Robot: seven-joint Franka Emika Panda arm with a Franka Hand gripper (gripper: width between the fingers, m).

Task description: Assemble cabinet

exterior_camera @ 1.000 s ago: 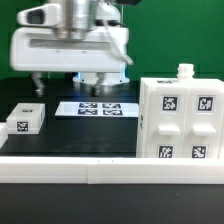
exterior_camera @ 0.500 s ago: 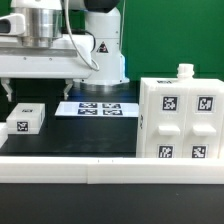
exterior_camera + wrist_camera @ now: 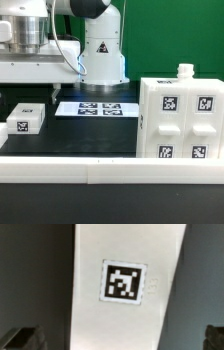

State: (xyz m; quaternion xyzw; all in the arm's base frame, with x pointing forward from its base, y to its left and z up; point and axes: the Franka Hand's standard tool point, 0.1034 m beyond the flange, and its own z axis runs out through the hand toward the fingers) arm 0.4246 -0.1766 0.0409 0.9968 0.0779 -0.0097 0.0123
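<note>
Logged a sideways shift of the gripper (image 3: 118,338): a second ago hanging over the middle of the table (image 3: 90,138), across the marker board (image 3: 97,108) as seen from the exterior view; now carried well toward the exterior view's left and partly cut by that edge of the picture. Marker board left in plain sight by the move.

Found the jaws wide. In the wrist view, dark fingertips (image 3: 20,338) at opposite edges, nothing gripped between them. Same wide spread read in both earlier pictures, so no closing so far.

Seen under the wrist camera: a long white piece (image 3: 125,286) with one square tag, running between the two fingertips, untouched. Cannot tell for sure whether the same as the small tagged white part (image 3: 22,122), though that part sits below the hand in the exterior view.

Placed the cabinet (image 3: 180,120) at the exterior view's right, upright on the table, tagged face to the camera, small white peg (image 3: 185,70) on top — unmoved across all three pictures, well apart from the gripper.

Judged as an approach to a loose part rather than to the cabinet — probably lining up for a pick. No grasp yet; descent and closing not yet done.
</note>
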